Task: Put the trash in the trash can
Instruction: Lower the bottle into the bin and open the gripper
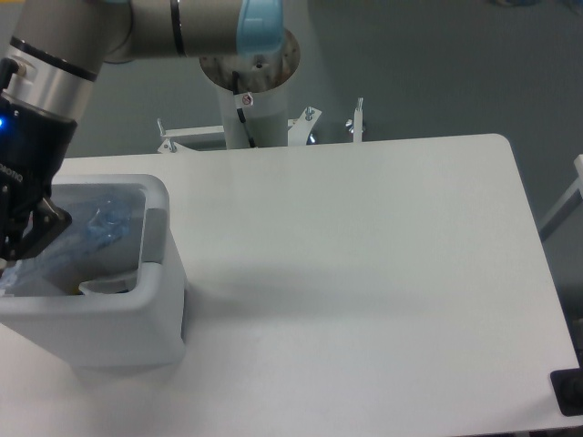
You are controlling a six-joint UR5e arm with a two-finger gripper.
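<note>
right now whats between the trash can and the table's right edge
Nothing: in the fixed camera view the table is bare from the trash can to its right edge.

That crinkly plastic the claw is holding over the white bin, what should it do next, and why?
Probably open the gripper and let go. The plastic wrapper already hangs inside the rim of the trash can, over its grey interior, so releasing should drop it in. The fingertips are out of view beyond the frame edge.
</note>
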